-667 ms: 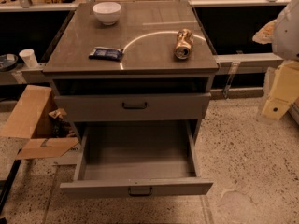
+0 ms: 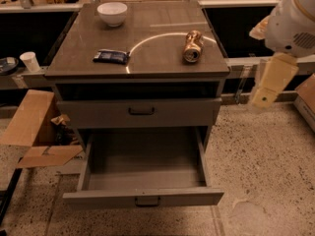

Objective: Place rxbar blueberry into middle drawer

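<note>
The rxbar blueberry (image 2: 111,56), a dark blue flat bar, lies on the left part of the cabinet top (image 2: 157,63). The middle drawer (image 2: 142,196) is pulled out below, and its long grey tray shows nothing inside. My gripper (image 2: 269,85) hangs in the air off the cabinet's right side, under the white arm (image 2: 295,23). It is well to the right of the bar, well above the cabinet top, and touches nothing.
A white bowl (image 2: 112,13) stands at the back left of the top. A crushed golden can (image 2: 193,45) lies on the right. Another drawer front (image 2: 141,112) is closed above the open one. Cardboard (image 2: 32,127) lies on the floor at left, and a paper cup (image 2: 30,61) stands behind it.
The arm and gripper have moved a little to the left, nearer the cabinet's right edge. The bar, can, bowl and drawers have not moved.
</note>
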Action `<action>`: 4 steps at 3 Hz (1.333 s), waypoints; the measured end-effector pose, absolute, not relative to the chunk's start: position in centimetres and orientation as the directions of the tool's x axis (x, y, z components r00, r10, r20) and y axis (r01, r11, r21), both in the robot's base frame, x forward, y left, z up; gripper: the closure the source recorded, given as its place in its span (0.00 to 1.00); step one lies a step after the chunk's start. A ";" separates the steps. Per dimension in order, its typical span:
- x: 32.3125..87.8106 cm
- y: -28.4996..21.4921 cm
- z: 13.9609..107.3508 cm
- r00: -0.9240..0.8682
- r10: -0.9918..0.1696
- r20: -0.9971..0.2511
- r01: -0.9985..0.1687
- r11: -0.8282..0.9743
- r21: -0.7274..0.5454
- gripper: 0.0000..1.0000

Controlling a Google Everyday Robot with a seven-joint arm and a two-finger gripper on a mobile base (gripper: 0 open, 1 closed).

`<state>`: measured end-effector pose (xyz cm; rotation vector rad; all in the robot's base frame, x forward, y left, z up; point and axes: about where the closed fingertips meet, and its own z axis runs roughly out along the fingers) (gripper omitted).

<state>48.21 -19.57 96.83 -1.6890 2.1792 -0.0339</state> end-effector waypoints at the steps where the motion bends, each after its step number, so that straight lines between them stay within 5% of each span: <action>1: 51.6 -17.6 95.9 -0.192 -0.916 -0.353 -0.924 0.290 -0.248 0.00; 4: 60.0 -13.5 95.7 -0.131 -0.897 -0.422 -0.925 0.264 -0.273 0.00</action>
